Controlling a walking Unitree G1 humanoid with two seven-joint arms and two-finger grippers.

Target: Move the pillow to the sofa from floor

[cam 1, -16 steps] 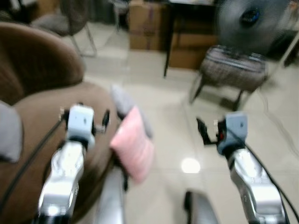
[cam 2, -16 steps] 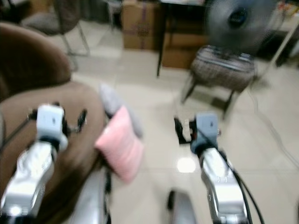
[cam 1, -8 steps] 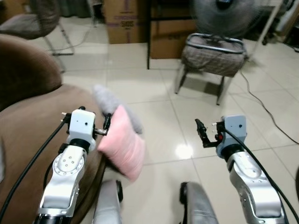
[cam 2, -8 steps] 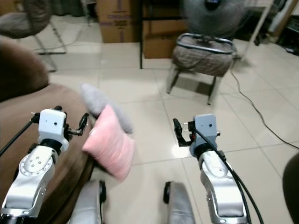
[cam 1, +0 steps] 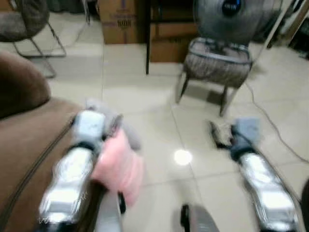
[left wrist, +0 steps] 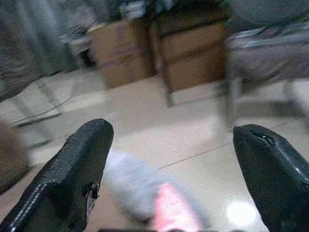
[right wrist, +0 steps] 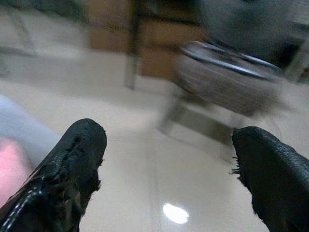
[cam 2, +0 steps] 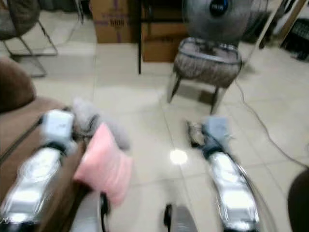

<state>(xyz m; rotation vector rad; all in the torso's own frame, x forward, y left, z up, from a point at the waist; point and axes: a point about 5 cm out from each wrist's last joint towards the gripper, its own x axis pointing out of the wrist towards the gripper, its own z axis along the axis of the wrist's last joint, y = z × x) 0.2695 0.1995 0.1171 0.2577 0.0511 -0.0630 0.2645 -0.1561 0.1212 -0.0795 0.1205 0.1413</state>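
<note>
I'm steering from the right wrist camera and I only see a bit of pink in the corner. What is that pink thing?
Observer: It's a pink pillow, leaning against the side of the brown sofa, down by the floor.
Operator: Is anything next to it?
Observer: Yes, a grey pillow sits just behind the pink one.
Operator: Is my other claw close to it?
Observer: The left claw is open and pointing over both pillows, above them and not touching.
Operator: What's in front of me?
Observer: A stool with a fan standing on it; your right claw is open and holds nothing.
</note>
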